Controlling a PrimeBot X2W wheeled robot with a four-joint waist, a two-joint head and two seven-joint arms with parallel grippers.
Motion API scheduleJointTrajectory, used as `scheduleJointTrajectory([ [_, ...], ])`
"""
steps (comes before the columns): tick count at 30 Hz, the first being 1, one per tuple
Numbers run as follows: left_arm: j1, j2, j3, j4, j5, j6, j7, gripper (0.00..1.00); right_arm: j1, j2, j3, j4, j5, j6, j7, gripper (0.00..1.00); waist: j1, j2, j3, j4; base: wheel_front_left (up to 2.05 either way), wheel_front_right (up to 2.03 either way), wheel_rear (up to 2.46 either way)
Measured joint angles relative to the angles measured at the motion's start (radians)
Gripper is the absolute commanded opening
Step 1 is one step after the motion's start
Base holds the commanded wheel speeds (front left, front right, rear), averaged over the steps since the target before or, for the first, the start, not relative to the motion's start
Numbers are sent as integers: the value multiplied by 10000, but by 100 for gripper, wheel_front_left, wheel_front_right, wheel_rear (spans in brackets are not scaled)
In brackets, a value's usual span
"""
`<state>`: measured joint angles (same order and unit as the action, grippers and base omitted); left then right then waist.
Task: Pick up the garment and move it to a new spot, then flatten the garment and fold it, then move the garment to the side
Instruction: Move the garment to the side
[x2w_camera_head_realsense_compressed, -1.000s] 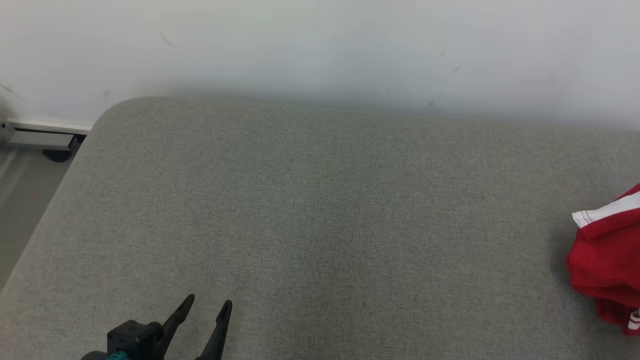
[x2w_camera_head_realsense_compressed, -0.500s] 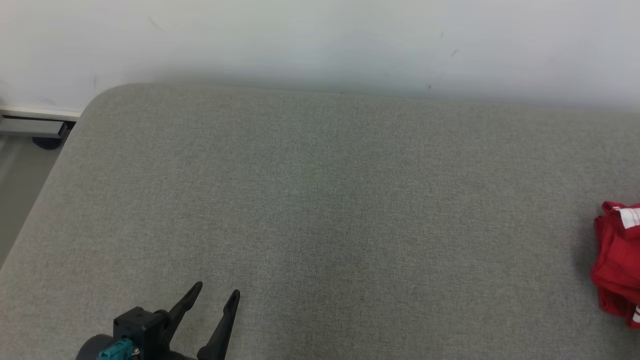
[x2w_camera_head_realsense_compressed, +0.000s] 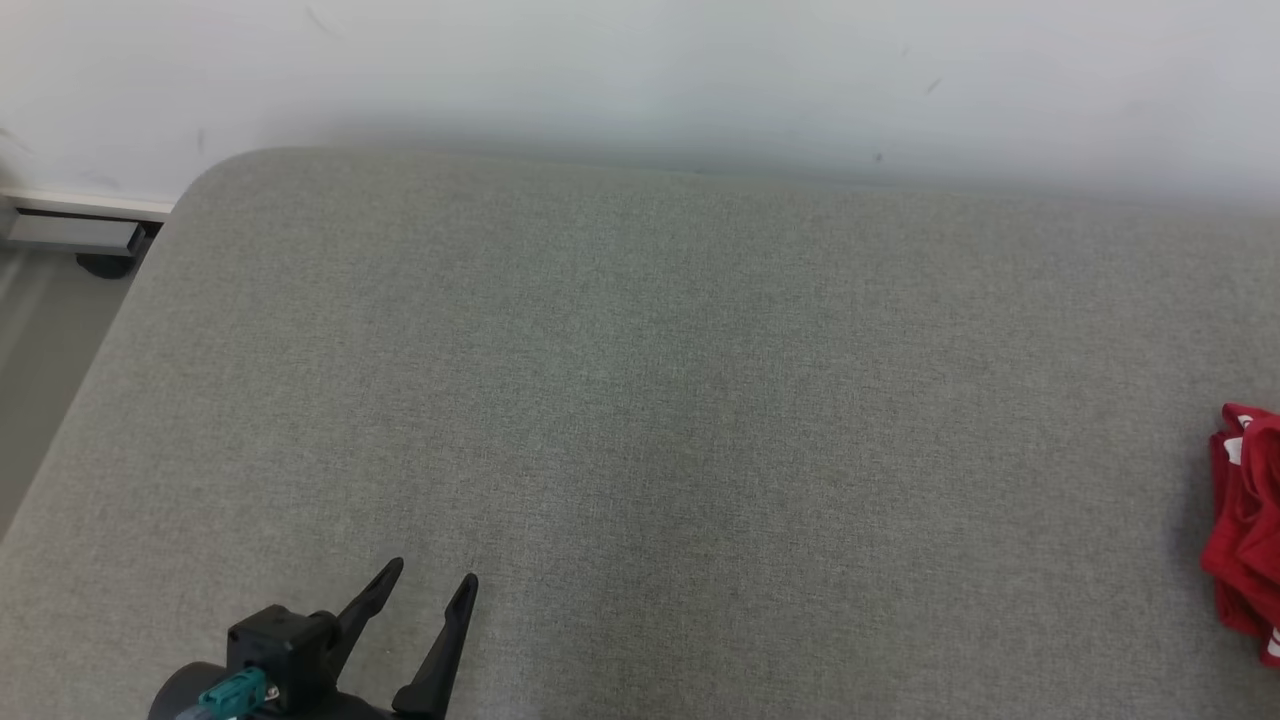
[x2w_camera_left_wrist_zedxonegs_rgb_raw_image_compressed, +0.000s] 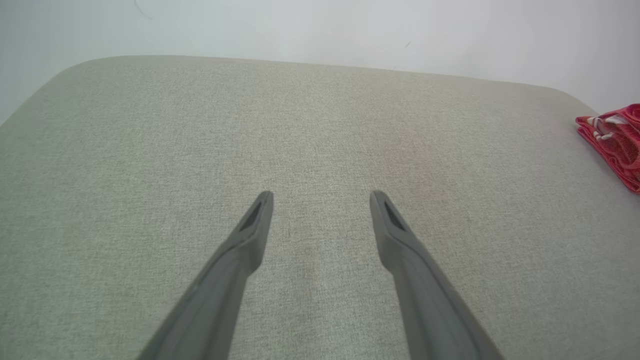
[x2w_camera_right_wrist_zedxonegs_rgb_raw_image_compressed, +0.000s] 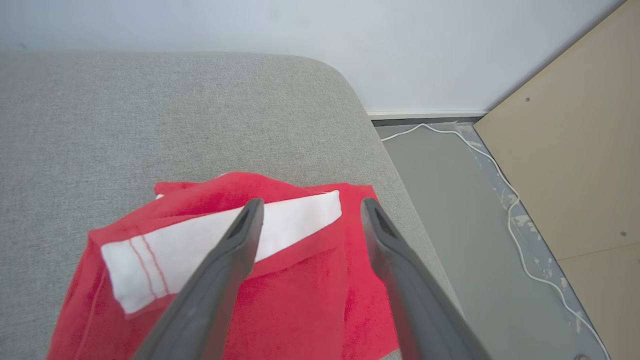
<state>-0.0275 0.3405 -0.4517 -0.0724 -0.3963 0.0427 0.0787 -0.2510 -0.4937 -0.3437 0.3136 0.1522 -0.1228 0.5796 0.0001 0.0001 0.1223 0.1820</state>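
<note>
the red garment lies bunched at the right edge of the cushion (probably its set-aside spot). the right gripper hangs above it, spread wide and empty; the left gripper likewise, idle.

The left end effector has a boxy black body with a small teal connector — two long dark fingers taper to points. On the right end effector, each grey finger has a slotted recess near the tip.
</note>
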Motion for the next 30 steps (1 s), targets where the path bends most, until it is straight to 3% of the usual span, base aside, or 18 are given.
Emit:
scheduleJointTrajectory([
  [7,-86,-190,299,199,-10,117,-251,100,-901,328,558,86,627,917,-1501,100,-1,0,-240,-87,0,0,0],
  [8,-86,-190,299,199,-10,117,-251,100,-901,328,558,86,627,917,-1501,100,-1,0,-240,-87,0,0,0],
  [9,-185,-251,464,244,-19,199,-418,100,-920,585,790,29,780,1250,-1958,100,-1,0,-350,-124,0,0,0],
  [13,-217,-259,767,366,-88,203,-895,100,-844,1312,1210,-282,974,1684,-2823,100,-1,-1,-628,-218,0,0,0],
  [17,-151,-295,1018,529,-184,291,-1239,100,-323,2033,1446,-805,1200,1852,-3540,100,-1,-1,-966,-345,0,0,0],
  [24,407,-594,1697,752,-732,550,-1584,100,1147,3154,1833,-1925,1296,1856,-4512,100,-3,-1,-1527,-641,0,0,0],
  [30,672,-704,1868,744,-882,568,-1764,100,2115,3708,1929,-2500,1384,1843,-4995,100,-3,-1,-1898,-851,0,0,0],
])
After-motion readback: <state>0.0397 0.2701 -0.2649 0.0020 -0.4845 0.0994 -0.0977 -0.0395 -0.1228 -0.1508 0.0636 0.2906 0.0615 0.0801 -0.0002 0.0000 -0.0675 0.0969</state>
